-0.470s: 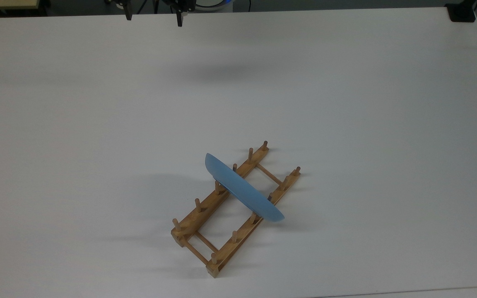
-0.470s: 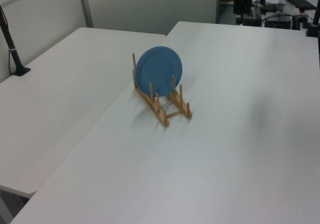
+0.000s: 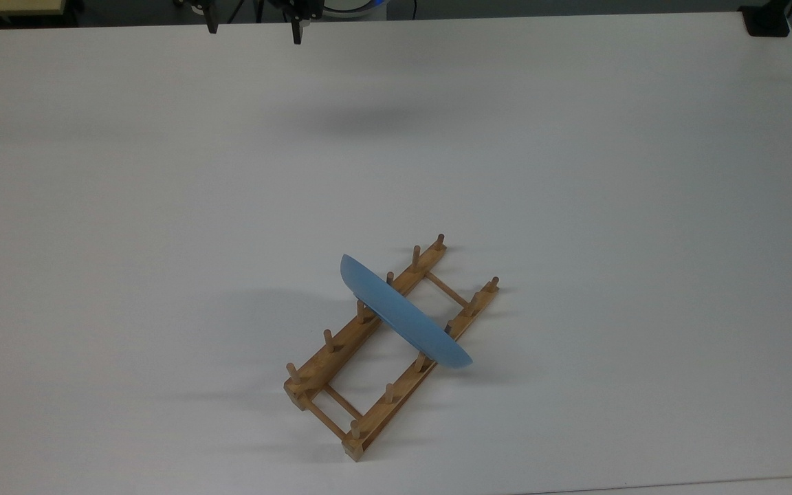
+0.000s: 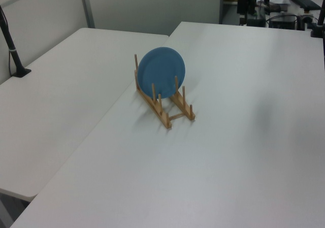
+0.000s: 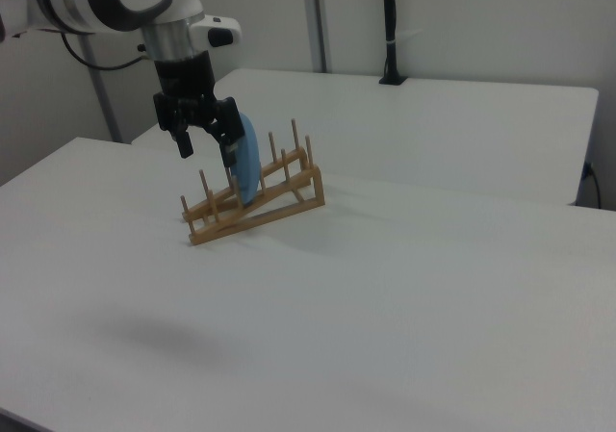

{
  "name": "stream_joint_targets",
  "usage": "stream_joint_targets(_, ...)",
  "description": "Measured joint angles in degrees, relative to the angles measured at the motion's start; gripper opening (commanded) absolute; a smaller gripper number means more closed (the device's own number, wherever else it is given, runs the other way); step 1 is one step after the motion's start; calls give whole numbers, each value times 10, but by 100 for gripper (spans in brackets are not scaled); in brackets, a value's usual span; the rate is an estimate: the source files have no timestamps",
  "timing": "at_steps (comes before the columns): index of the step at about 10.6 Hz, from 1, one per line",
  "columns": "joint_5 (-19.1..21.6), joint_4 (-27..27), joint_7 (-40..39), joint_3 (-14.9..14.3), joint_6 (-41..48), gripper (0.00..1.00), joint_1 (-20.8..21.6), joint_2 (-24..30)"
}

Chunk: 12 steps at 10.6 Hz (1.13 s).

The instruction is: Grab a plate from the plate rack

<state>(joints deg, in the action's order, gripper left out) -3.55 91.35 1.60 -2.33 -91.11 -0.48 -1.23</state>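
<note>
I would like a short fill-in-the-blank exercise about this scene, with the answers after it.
1. The plate stands on its edge in the ____.
2. The colour of the plate is ____.
3. The fingers of the gripper are ____, with nothing between them.
4. The rack rests on a ____ table.

Missing words: rack; blue; open; white

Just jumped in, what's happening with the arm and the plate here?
The light-blue plate stands on edge across the wooden plate rack, wedged between its pegs on the white table. The gripper is open and empty, hanging high above the table's far edge in the top view, well away from the rack. Nothing is grasped yet.
</note>
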Motion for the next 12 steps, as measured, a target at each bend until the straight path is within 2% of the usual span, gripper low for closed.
stream_joint_targets(7, 0, 0, 0, 1, 0, 100, 0, 0)
stream_joint_targets(10, 0, -6, 5, 8, -41, 100, 0, -15)
stream_joint_targets(12, 0, -34, 27, 10, -76, 100, 13, -42)
